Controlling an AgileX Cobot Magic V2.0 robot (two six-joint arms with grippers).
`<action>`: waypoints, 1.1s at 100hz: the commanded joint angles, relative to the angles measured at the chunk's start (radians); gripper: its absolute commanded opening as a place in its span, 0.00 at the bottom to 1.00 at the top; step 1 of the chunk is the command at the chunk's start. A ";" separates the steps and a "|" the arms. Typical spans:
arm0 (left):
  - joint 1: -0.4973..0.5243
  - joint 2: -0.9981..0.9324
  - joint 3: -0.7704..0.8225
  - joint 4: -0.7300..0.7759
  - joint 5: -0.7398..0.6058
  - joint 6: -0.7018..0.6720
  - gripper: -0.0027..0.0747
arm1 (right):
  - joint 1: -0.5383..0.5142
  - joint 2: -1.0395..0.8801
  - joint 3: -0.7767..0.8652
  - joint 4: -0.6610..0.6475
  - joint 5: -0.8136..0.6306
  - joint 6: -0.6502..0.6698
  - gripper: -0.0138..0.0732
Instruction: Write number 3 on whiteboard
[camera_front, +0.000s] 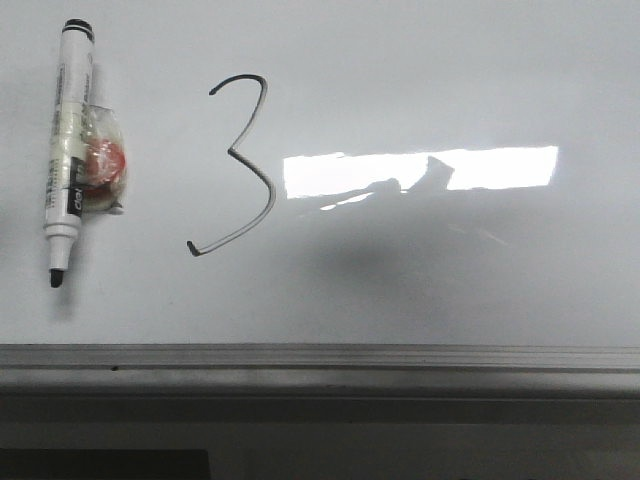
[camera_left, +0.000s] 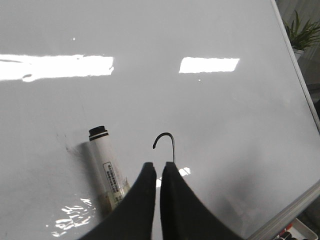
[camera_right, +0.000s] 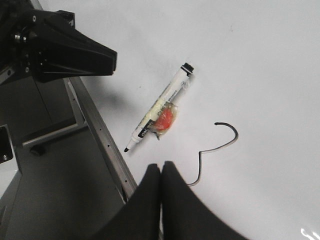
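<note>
black number 3 (camera_front: 243, 165) drawn mid-left on the whiteboard (camera_front: 450, 280), uncapped marker (camera_front: 67, 150) lying just left of it, left gripper (camera_left: 159, 172) slightly open and empty, held back off to the marker's side, right gripper (camera_right: 160, 172) closed, held back away from the 3

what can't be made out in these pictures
- Lower half of the number 3: left wrist view, hidden behind the left gripper.
- Tail of the 3: right wrist view, covered by the right gripper.
- Marker label print: every view, too small to read.
- Red thing in clear wrap beside the marker: unidentifiable.
- Both grippers: outside the front view.
</note>
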 joint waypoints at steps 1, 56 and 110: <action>0.002 -0.055 -0.001 0.068 -0.085 0.018 0.01 | 0.003 -0.106 0.094 -0.036 -0.195 0.004 0.10; 0.002 -0.322 0.139 0.279 -0.085 0.023 0.01 | 0.003 -0.726 0.686 -0.042 -0.485 0.004 0.10; 0.002 -0.322 0.139 0.279 -0.085 0.023 0.01 | 0.003 -0.744 0.716 -0.042 -0.477 0.004 0.10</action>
